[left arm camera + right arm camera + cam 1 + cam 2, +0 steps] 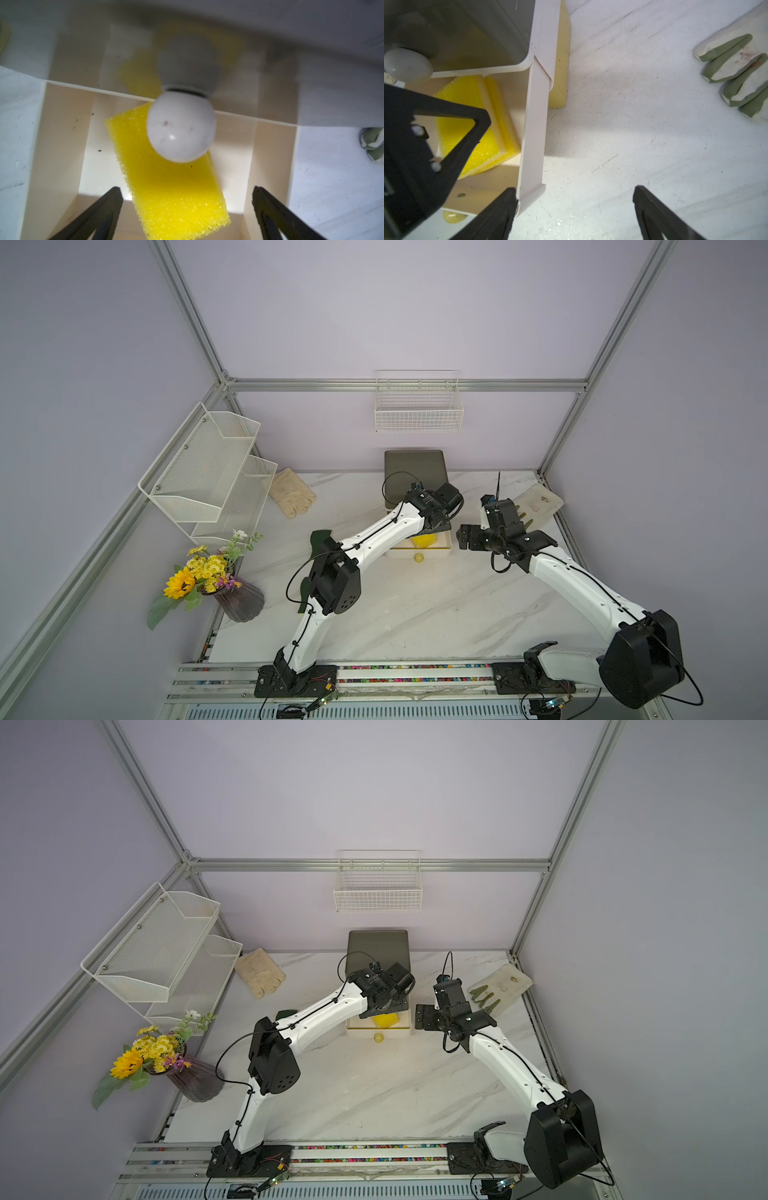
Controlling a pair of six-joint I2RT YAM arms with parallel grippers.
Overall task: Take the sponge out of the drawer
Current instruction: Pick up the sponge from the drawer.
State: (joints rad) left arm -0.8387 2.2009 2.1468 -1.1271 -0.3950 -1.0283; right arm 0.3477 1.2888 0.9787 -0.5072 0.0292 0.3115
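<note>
Sponge [170,187], yellow, open-pored block: lies flat on the floor of the pulled-out drawer [62,145], askew to its walls, nothing gripping it.

Drawer unit [415,472]: small, olive-grey top, at the middle of the back edge of the marble surface [415,614]. Its lower drawer is drawn toward the front edge, cream inside, with a yellowish knob [419,558] on its front. A white ball knob [180,128] sits on the shut grey front above.

Left claw [187,189]: jaws spread wide, empty, poised over the open drawer, one finger to either side of the sponge in the wrist view.

Right claw [574,189]: jaws wide apart, empty, over bare surface just beside the drawer's right wall. One finger [500,212] is at the drawer's front corner; touching or just clear cannot be settled.

Sundries:
- green-fingered work glove [737,68], near the back right corner
- cream glove [291,497], near the back left corner
- vase [241,599] of artificial flowers, at the left edge
- mesh shelves [208,464], on the left wall
- wire basket [417,406], on the back wall
</note>
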